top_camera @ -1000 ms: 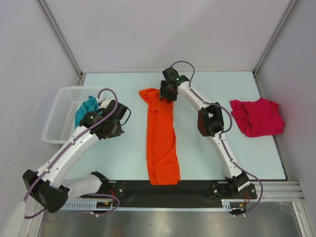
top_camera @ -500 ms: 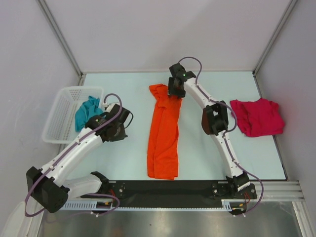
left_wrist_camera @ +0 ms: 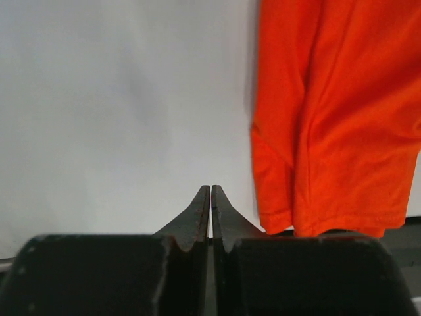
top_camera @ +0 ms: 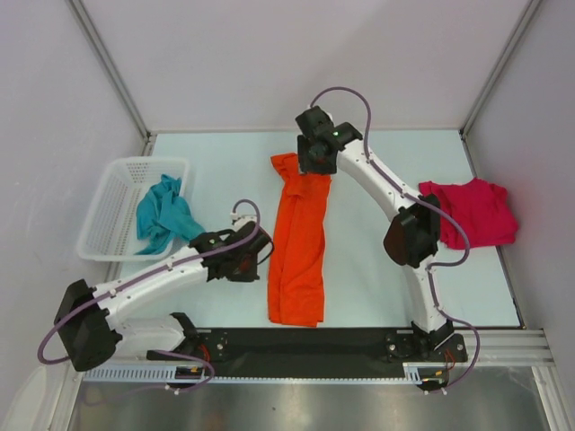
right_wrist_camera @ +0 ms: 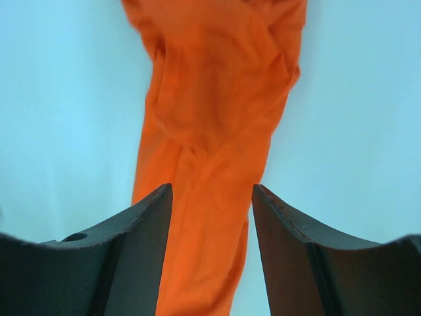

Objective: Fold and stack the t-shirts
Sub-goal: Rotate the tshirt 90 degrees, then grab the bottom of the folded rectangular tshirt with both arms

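Observation:
The orange t-shirt [top_camera: 297, 242] lies as a long narrow strip running from far to near at the middle of the table. My right gripper [top_camera: 314, 163] hovers over its far end, jaws open with the cloth [right_wrist_camera: 210, 99] showing between them. My left gripper [top_camera: 262, 246] is shut and empty, just left of the shirt's near half; the shirt's hem [left_wrist_camera: 329, 118] lies to the right of its fingertips [left_wrist_camera: 210, 191]. The crimson red t-shirt [top_camera: 469, 212] lies crumpled at the right. The teal t-shirt [top_camera: 163, 215] hangs out of the basket.
A white mesh basket [top_camera: 106, 184] stands at the left edge of the pale table [top_camera: 216, 171]. A black rail [top_camera: 305, 342] runs along the near edge by the arm bases. Grey walls close in the back and sides.
The orange shirt was dragged slightly right and straightened. My left arm swung away from the basket to the shirt's left edge. My right gripper shifted a little over the shirt's far end.

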Available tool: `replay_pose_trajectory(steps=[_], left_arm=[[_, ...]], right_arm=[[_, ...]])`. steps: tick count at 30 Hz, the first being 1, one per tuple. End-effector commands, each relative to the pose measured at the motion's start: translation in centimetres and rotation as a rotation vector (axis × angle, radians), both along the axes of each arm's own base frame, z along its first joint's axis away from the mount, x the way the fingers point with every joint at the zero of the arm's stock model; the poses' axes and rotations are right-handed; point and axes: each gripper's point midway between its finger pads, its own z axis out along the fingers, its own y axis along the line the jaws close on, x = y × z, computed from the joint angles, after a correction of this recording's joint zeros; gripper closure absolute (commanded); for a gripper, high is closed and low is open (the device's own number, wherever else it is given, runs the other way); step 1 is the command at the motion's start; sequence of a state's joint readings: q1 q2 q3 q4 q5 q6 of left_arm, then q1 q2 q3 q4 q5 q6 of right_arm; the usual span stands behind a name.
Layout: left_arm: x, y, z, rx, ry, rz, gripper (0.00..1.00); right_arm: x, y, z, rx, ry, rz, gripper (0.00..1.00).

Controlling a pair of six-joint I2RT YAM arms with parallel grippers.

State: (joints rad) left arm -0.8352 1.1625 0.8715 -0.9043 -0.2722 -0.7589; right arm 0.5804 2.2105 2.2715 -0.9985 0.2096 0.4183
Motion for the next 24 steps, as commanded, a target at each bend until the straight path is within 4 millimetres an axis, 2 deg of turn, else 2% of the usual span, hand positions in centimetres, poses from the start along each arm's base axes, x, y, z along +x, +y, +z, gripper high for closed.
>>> replay_pose_trajectory(steps=[1, 3, 4, 5, 6, 7, 9, 13, 16, 17, 18, 19, 20, 21, 22, 23, 24], left_arm=[[-2.9, -3.2, -2.2, -0.053, 0.057, -0.061, 0.94], [-4.0, -3.9, -2.8, -0.061, 0.078, -0.077, 0.94], [-5.0, -4.3, -3.2, -0.052, 0.089, -0.109, 0.94], [-5.5, -4.5, -3.3, -0.054, 0.093, -0.122, 0.94], [-5.9, -4.8, -3.4, -0.061, 0.097, -0.124, 0.94], [-6.8, -5.0, -3.8, -0.051, 0.108, -0.151, 0.94], [-8.0, -5.2, -4.3, -0.048, 0.119, -0.173, 0.94], [-9.4, -5.5, -5.6, -0.038, 0.141, -0.191, 0.94], [-10.0, -5.6, -6.2, -0.016, 0.146, -0.197, 0.94], [-10.2, -5.6, -6.5, -0.007, 0.148, -0.199, 0.94], [-10.3, -5.6, -6.6, -0.002, 0.147, -0.197, 0.94], [-10.2, -5.5, -6.7, 0.002, 0.145, -0.194, 0.94], [-10.2, -5.5, -6.7, 0.004, 0.140, -0.191, 0.94], [-10.1, -5.3, -6.8, 0.010, 0.136, -0.189, 0.94], [-9.8, -5.0, -6.7, 0.022, 0.118, -0.179, 0.94], [-9.7, -4.8, -6.7, 0.028, 0.110, -0.175, 0.94], [-9.5, -4.5, -6.8, 0.034, 0.102, -0.171, 0.94]], right_arm=[[-4.1, -1.4, -0.5, -0.074, 0.043, -0.033, 0.43], [-5.3, -1.6, 0.8, -0.051, 0.020, -0.044, 0.43], [-5.9, -1.8, 0.7, -0.037, 0.025, -0.059, 0.43], [-6.6, -2.1, -0.5, -0.045, 0.046, -0.063, 0.43], [-7.0, -2.4, -0.6, -0.043, 0.049, -0.071, 0.43], [-7.4, -2.7, 0.3, -0.027, 0.032, -0.077, 0.43], [-8.3, -3.5, -0.4, -0.036, 0.048, -0.098, 0.42], [-9.7, -3.8, 0.2, -0.030, 0.045, -0.100, 0.42], [-11.3, -4.1, -0.3, -0.050, 0.066, -0.097, 0.41], [-12.2, -3.9, 0.2, -0.034, 0.064, -0.087, 0.41], [-13.7, -4.2, -1.3, -0.041, 0.104, -0.094, 0.41], [-14.5, -3.7, -1.5, -0.002, 0.119, -0.082, 0.41], [-16.1, -3.5, -1.0, 0.034, 0.118, -0.067, 0.41], [-17.9, -4.0, -3.1, 0.030, 0.169, -0.083, 0.41], [-19.0, -3.9, -3.8, 0.051, 0.188, -0.082, 0.41], [-20.4, -3.7, -3.3, 0.076, 0.179, -0.070, 0.41], [-21.3, -4.0, -3.9, 0.073, 0.192, -0.075, 0.41]])
